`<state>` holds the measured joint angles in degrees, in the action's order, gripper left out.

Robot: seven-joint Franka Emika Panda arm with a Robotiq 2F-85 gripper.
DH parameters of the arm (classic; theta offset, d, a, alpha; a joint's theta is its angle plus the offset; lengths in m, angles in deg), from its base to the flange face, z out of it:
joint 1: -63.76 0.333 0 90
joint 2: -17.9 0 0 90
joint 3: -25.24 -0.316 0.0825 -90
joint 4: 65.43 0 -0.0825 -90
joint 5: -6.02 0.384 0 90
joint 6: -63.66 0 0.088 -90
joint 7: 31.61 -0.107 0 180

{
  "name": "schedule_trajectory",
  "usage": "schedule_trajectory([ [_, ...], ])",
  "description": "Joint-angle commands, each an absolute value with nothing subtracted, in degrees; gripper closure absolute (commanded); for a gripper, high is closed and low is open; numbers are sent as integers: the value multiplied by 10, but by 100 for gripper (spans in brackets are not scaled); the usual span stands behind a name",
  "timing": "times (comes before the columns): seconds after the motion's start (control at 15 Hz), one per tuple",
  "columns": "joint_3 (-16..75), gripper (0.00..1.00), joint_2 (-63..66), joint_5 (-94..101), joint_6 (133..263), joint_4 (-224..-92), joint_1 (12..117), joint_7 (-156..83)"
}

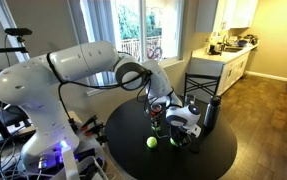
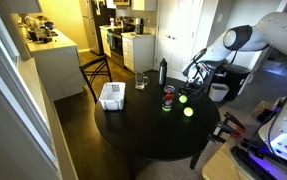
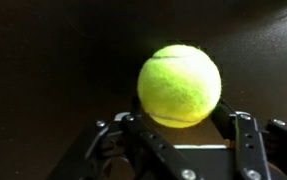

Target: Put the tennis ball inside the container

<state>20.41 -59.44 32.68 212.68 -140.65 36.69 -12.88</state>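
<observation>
1. A Panda arm's gripper (image 3: 181,118) hangs over the tennis ball (image 3: 180,85) on a round black table (image 2: 133,135). In the wrist view the fingers (image 3: 241,130) are closing, one either side of the ball.
2. The ball lies on the tabletop toward the edge on the robot's side. The container (image 2: 111,95) sits well apart, by the opposite edge.
3. First hazard, as judged from here: a round ball rolls easily. If one finger meets it before the other as they close, it could be nudged toward the near edge and off the table.
4. Second: a shallow pinch, high on the curve, could squeeze the ball out of the grip during the lift.
5. Third: a look-alike ball (image 1: 151,142) lies near. A low sweep of the arm could set it rolling.
6. Fourth: a red-banded cup (image 2: 168,97) stands between ball and container, with a drinking glass (image 2: 141,80) and a dark bottle (image 2: 163,72) just beside that line. A low carry risks toppling one of them.
7. Fifth: the tub looks light. A release from too high, or over its rim, could bounce the ball out or shove the tub toward its own edge.
</observation>
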Motion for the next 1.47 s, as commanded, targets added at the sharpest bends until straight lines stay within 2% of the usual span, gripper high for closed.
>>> schedule_trajectory([
  [0.0, 183, 58, -606, 306, 2117, -1387, 347, -140],
  [0.2, 192, 64, -600, 329, 2117, -1392, 353, -128],
  [0.53, 178, 65, -566, 338, 2119, -1423, 344, -115],
  [1.4, 8, 65, -318, 358, 2123, -1645, 281, -17],
])
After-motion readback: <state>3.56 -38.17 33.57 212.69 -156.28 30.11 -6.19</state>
